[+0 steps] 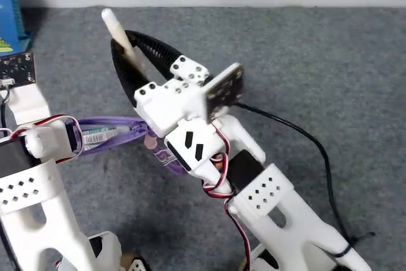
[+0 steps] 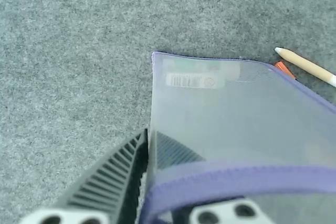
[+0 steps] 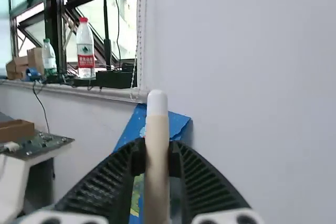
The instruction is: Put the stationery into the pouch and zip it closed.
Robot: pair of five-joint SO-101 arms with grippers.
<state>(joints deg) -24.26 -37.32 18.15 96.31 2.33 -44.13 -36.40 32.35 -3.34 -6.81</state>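
Item one, far left – a blue box (image 1: 9, 17) stands at the edge of the grey carpeted table (image 1: 317, 61), against the wall.

Item two – my left gripper (image 2: 148, 148). It is clamped on the pouch (image 2: 236, 119): one black finger lies outside the side edge, and the other shows through the clear mesh. The grip sits near the purple-trimmed rim closest to my wrist.

Item three – the pouch itself, translucent with purple binding and a white label near its far corner. From above it runs as a purple strip from my left arm to beneath my right arm. I cannot tell whether the zip is open or shut.

Item four – just past the pouch's far corner, a cream shaft (image 2: 307, 66) with a pale pointed tip, and a small orange piece (image 2: 283, 68) touching the pouch's edge. I cannot tell whether the shaft is the pen listed next.

Item five – my right gripper (image 3: 156, 163), raised above the table. It is closed on a cream pen (image 3: 156, 145), whose rounded white end pokes out beyond the fingertips toward the wall.

Item six, right – a black cable (image 1: 304, 138) trails over the carpet beside my right arm.
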